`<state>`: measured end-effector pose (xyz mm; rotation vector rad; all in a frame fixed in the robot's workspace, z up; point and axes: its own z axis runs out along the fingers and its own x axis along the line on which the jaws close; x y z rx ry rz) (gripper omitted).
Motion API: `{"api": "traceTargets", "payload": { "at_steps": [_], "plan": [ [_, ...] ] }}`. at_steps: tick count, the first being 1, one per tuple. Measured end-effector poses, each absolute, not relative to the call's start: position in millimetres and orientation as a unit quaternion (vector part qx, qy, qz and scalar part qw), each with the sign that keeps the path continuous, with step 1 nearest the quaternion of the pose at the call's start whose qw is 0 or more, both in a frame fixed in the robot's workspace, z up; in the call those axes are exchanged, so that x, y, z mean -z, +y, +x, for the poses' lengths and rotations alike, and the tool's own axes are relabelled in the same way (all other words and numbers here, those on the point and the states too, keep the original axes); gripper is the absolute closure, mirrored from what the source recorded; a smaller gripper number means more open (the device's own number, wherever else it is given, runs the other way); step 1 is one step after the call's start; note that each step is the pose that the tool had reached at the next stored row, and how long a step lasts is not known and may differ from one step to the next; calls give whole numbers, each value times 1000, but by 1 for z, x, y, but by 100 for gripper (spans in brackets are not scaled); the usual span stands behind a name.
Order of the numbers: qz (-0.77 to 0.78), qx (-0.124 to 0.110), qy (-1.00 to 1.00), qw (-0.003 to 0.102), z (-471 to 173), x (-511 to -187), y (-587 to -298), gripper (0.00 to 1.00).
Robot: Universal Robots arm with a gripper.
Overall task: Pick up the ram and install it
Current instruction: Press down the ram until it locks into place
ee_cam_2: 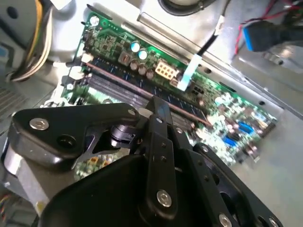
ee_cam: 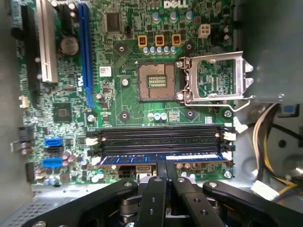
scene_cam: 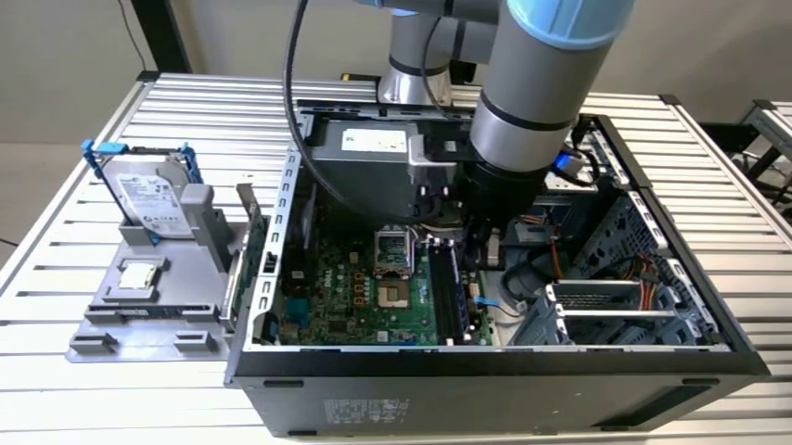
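In the first wrist view the ram point(ee_cam: 161, 159) lies along the black slots point(ee_cam: 161, 137) of the motherboard point(ee_cam: 128, 101), in the outermost slot nearest the tool point(ee_cam: 165, 171), its long axis parallel to them. The tool's fingers are nearly closed, pinching the ram's middle from directly above

A table point(scene_cam: 99, 408) of pale ribbed metal slats filled most of the exterior view. Behind it stood a plain beige wall point(scene_cam: 62, 56), crossed by a dark upright post point(scene_cam: 161, 35). Light was even.
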<state>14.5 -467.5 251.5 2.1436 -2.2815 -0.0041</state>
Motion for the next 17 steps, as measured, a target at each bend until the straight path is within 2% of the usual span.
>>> {"api": "traceTargets", "payload": {
  "at_steps": [8,17],
  "plan": [
    [685,1,-729,6,15,-287,-468,100],
    [685,1,-729,6,15,-288,-468,100]
  ]
}}
